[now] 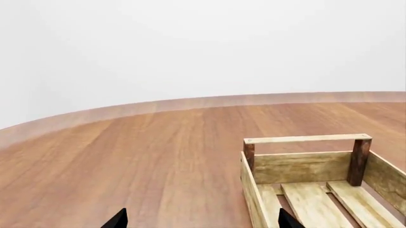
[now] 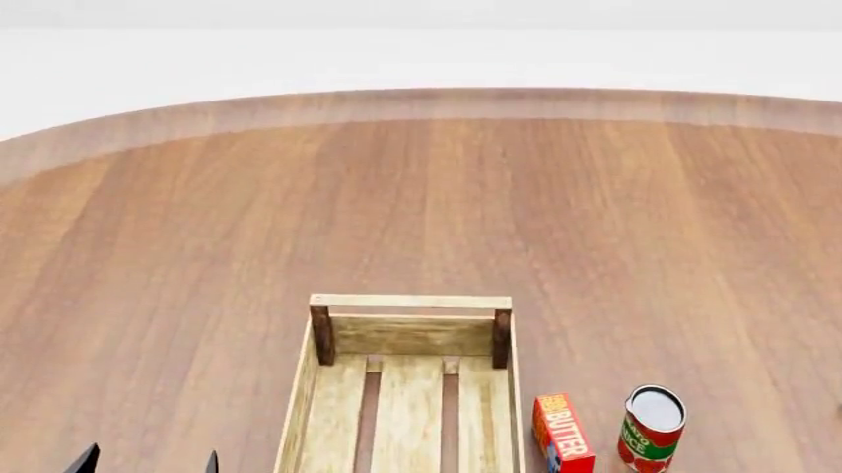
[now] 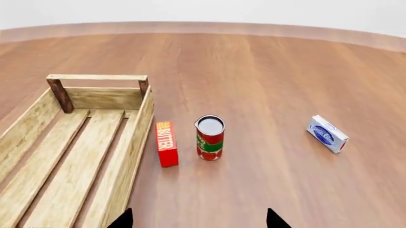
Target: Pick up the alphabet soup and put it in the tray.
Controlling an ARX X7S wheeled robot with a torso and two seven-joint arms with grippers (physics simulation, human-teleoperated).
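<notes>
The alphabet soup is the red-and-green can right of the butter box. The tray (image 2: 410,302) is a light-wood slatted crate with dark corner posts, and nothing lies in it. It also appears in the left wrist view as the tray (image 1: 308,139) and in the right wrist view as the tray (image 3: 95,77). My left gripper (image 1: 201,221) is open, its black tips spread over the table beside the tray's left wall; in the head view the left gripper (image 2: 148,463) sits left of the tray. My right gripper (image 3: 199,221) is open above bare wood, right of the tray.
A red butter box (image 3: 167,143) stands just right of the tray, with a red-and-green can (image 3: 210,137) upright beside it. These show again as the butter box (image 2: 562,434) and can (image 2: 652,429). A white-and-blue carton (image 3: 327,134) lies farther right. The round table's rim (image 2: 421,103) curves behind.
</notes>
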